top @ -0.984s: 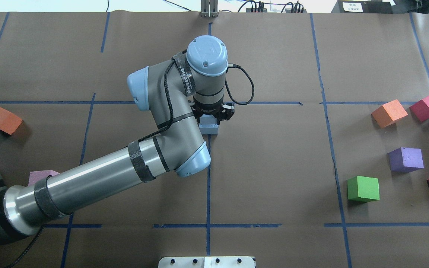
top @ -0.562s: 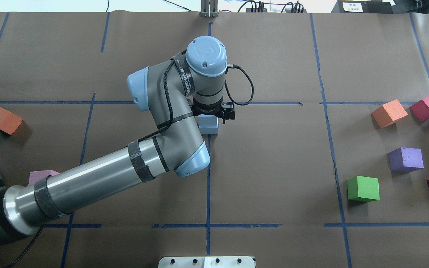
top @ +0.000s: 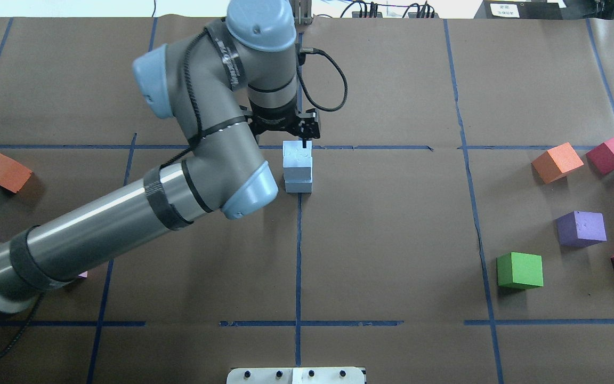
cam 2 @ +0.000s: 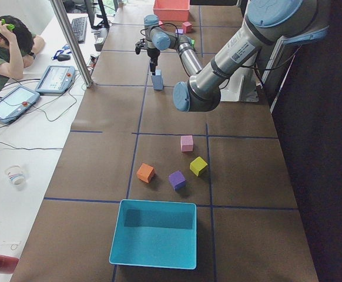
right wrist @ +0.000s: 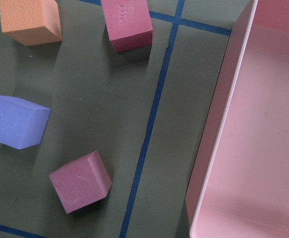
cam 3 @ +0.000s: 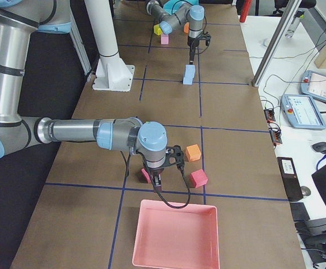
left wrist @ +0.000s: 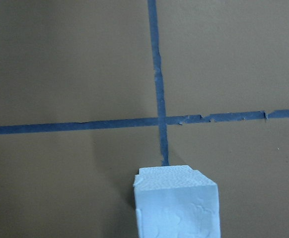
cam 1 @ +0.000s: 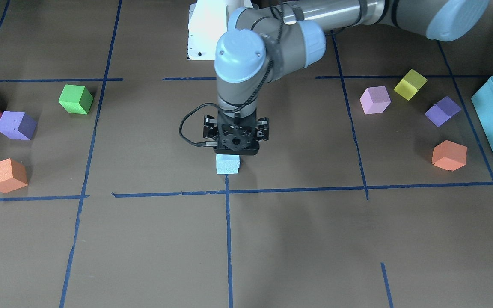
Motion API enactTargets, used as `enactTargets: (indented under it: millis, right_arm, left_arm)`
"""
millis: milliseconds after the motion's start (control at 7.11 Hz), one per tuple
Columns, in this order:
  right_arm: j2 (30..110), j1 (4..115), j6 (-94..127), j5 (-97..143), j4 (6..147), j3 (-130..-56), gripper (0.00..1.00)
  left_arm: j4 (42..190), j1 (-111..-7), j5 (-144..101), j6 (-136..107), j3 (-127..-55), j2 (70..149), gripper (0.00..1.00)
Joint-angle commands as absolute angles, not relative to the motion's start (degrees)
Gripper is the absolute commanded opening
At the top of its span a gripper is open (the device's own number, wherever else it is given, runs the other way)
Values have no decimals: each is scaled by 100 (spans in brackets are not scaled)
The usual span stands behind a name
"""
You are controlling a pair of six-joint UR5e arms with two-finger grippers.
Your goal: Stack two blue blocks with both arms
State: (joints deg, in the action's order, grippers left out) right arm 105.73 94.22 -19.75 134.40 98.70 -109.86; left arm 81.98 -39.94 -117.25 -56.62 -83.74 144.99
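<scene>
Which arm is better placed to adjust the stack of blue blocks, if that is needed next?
Probably the left arm. The left gripper hangs just above the blue blocks, stacked at the middle of the table. The right gripper is far away, low beside the pink tray at the table's end.

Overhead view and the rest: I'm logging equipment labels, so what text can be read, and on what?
White lettering on the black strap round the left arm: too blurred to read.
White label on the black box at the far right: too small to read.
Blue blocks: no text.
</scene>
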Motion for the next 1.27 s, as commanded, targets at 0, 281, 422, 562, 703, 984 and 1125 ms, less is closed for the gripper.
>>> enactTargets:
  millis: [0,281,422,562,703,984,1125]
  right_arm:
    - [10573,9422,-1908,13456,9870,-10986,100]
    - [10556,9422,-1890,13456,9879,-10925,100]
    - [10547,9413,-1890,13456,9879,-10925,100]
    - [10547,9413,-1890,13447,9879,-10916,100]
    - [10538,9404,-1890,13439,9879,-10916,100]
    - [10512,9369,-1898,13447,9870,-10846,100]
    - [10512,9360,-1898,13473,9870,-10846,100]
  left_arm:
    - [8007,-4637,-11988,-4454,-9635,13148,100]
    - [8043,-5706,-12493,-2367,-10465,11678,100]
    - [8025,-6635,-13177,-1146,-10607,10906,100]
    - [8016,-7436,-13462,15,-10574,10298,100]
    - [8059,-8079,-13569,766,-10521,9726,100]
    - [8094,-8698,-13518,1143,-10477,8725,100]
    - [8103,-8727,-13526,1116,-10329,8414,100]
